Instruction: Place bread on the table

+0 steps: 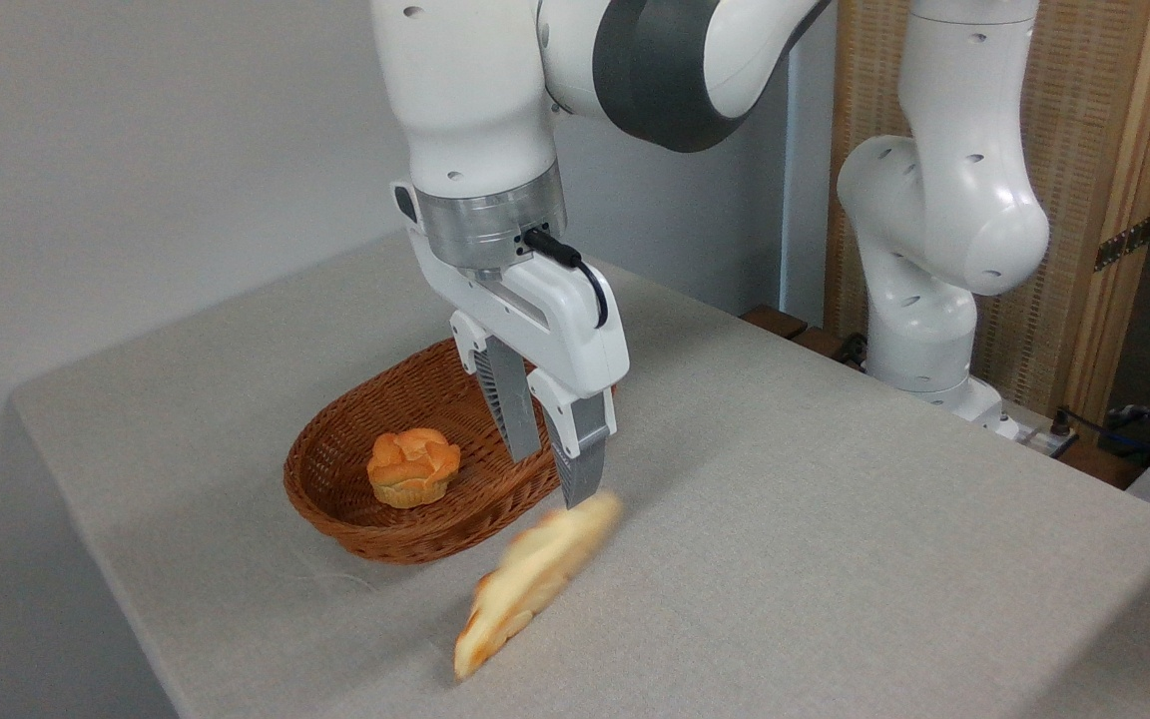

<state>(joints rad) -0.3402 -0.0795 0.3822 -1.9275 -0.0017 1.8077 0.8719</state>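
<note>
A robotics lab is suggested by a Franka arm [934, 230] mounted beside a cloth-covered table [835, 519], with loose cables [1114, 424] nearby.

Colours on the grey table [835, 559]

Pale golden bread [532, 584]; orange bun [412, 465]; brown woven basket [415, 529]; white-and-grey gripper [553, 471].

The bread [532, 582] under my claw [553, 469] is smeared with blur, so I cannot tell its crust or whether it touches the bench [835, 519]. My fingers hide part of the basket [335, 469] rim. My arm is cut off by the top edge.
</note>
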